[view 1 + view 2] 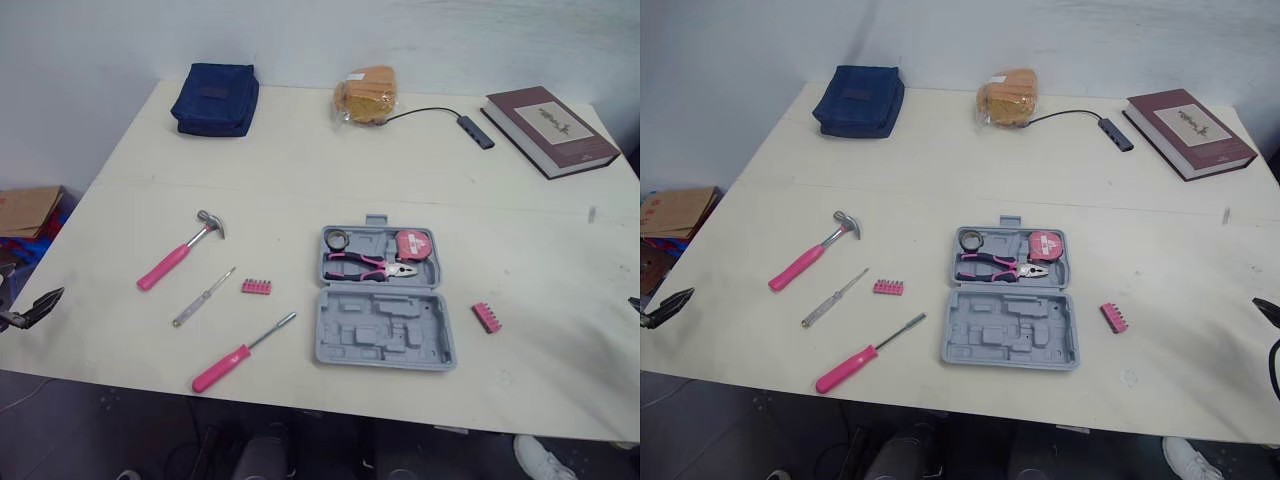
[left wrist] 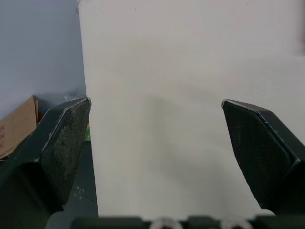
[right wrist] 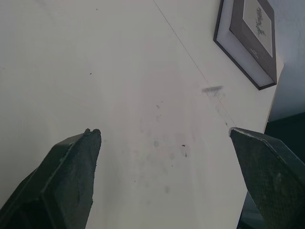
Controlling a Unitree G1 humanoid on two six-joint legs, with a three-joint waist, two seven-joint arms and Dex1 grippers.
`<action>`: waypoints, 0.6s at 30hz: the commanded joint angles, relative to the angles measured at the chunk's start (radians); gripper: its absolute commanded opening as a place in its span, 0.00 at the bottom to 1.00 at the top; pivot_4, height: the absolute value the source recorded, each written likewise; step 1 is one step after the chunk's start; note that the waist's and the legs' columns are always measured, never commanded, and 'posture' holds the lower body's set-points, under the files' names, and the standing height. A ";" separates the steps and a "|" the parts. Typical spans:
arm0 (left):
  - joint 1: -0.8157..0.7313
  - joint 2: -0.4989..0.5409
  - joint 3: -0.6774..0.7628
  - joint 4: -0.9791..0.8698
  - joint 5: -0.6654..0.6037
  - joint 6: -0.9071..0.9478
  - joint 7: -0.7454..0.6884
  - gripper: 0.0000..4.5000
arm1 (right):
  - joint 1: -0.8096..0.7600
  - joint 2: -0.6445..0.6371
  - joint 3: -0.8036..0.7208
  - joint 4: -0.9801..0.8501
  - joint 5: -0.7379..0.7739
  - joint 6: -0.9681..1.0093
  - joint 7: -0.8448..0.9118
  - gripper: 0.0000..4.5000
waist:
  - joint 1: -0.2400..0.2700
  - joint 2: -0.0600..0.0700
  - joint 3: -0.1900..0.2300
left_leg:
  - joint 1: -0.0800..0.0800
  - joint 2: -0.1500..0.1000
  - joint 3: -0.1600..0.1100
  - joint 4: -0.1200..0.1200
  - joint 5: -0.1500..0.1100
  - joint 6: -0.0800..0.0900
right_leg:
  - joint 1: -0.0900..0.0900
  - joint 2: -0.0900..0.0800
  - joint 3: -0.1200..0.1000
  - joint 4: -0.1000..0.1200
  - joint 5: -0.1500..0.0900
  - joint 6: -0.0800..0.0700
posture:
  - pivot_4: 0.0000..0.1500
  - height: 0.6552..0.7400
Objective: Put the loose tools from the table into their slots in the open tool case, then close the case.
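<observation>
Matt grey moulded plastic in the tool case [image 1: 385, 340]. Glossy pink plastic handle and shiny metal head on the hammer [image 1: 180, 250]. Smooth matt cream table [image 1: 300, 190]. Navy cloth pouch [image 1: 214, 98]. Rough, grainy black pads [image 2: 66, 143] of the left gripper [image 2: 156, 101].

Wall [image 1: 400, 30]: plain, pale grey-blue, behind the far edge.
Table [image 1: 300, 160]: wide cream top.
Floor [image 1: 90, 430]: dark.
Cardboard box [image 1: 25, 208]: left, beside the table.

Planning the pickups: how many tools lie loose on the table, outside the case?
5. Left of the case: the hammer, the slim screwdriver, a pink bit strip and the pink-handled screwdriver. Right of it: a second pink bit strip. None looks hidden.
</observation>
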 commanded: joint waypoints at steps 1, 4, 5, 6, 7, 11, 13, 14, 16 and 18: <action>0.000 0.002 0.021 -0.080 -0.050 0.063 -0.050 0.99 | -0.008 0.010 -0.027 -0.017 0.042 0.013 0.026 1.00 | 0.000 0.000 0.000 | 0.000 0.000 0.000 0.000 0.000 0.000 | 0.000 0.000 0.000 0.000 0.000 0.000 | 1.00 1.00; 0.025 -0.020 0.050 -0.231 -0.151 0.180 -0.166 0.99 | -0.026 0.046 -0.019 -0.086 0.087 0.074 0.080 1.00 | 0.001 0.000 0.000 | 0.000 0.000 0.000 0.001 0.000 0.000 | 0.000 0.000 0.000 0.000 0.000 0.000 | 1.00 1.00; 0.032 -0.025 0.054 -0.259 -0.159 0.200 -0.170 0.99 | -0.027 0.051 -0.021 -0.105 0.095 0.092 0.089 1.00 | 0.001 0.000 0.000 | 0.000 0.000 0.000 0.002 0.000 0.000 | 0.000 0.000 0.000 0.001 0.000 0.000 | 1.00 1.00; 0.038 -0.027 0.058 -0.279 -0.163 0.217 -0.170 0.99 | -0.026 0.055 -0.023 -0.119 0.099 0.104 0.094 1.00 | 0.000 0.000 0.000 | 0.000 0.000 0.000 0.002 0.000 0.000 | 0.000 0.000 0.001 0.001 0.000 0.000 | 1.00 1.00; 0.052 -0.045 0.053 -0.363 -0.185 0.259 -0.176 0.99 | -0.023 0.073 -0.015 -0.185 0.125 0.157 0.118 1.00 | 0.000 0.000 0.000 | 0.000 0.000 0.001 0.002 0.000 0.000 | 0.000 0.000 0.001 0.001 0.000 0.000 | 1.00 1.00; 0.101 -0.100 -0.007 -0.654 -0.219 0.382 -0.180 0.99 | -0.012 0.128 0.034 -0.418 0.162 0.291 0.148 1.00 | 0.001 0.000 0.000 | 0.000 0.001 0.002 0.003 0.000 0.000 | 0.000 0.001 0.003 0.001 0.000 0.000 | 1.00 1.00; 0.111 -0.132 -0.052 -0.799 -0.234 0.455 -0.164 0.99 | -0.019 0.150 0.061 -0.504 0.167 0.356 0.143 1.00 | 0.004 0.001 0.000 | -0.001 0.002 0.002 0.005 -0.001 0.000 | 0.000 0.002 0.005 0.002 0.000 0.000 | 1.00 1.00; 0.111 -0.144 -0.076 -0.857 -0.227 0.479 -0.152 0.99 | -0.021 0.159 0.076 -0.542 0.166 0.382 0.145 1.00 | 0.005 0.000 0.000 | -0.001 0.002 0.002 0.006 -0.002 0.000 | 0.000 0.002 0.009 0.002 0.000 0.000 | 1.00 1.00; 0.102 -0.170 -0.120 -0.954 -0.223 0.540 -0.126 0.87 | -0.024 0.173 0.103 -0.604 0.167 0.443 0.153 0.88 | 0.007 0.000 0.000 | -0.001 0.002 0.002 0.008 -0.003 0.001 | 0.000 0.002 0.012 0.002 0.000 0.000 | 1.00 1.00; 0.070 -0.204 -0.199 -1.056 -0.220 0.623 -0.096 0.72 | -0.041 0.193 0.147 -0.646 0.154 0.489 0.159 0.70 | 0.009 0.000 0.000 | -0.002 0.003 0.002 0.010 -0.004 0.001 | 0.000 0.003 0.012 0.002 0.000 0.000 | 1.00 1.00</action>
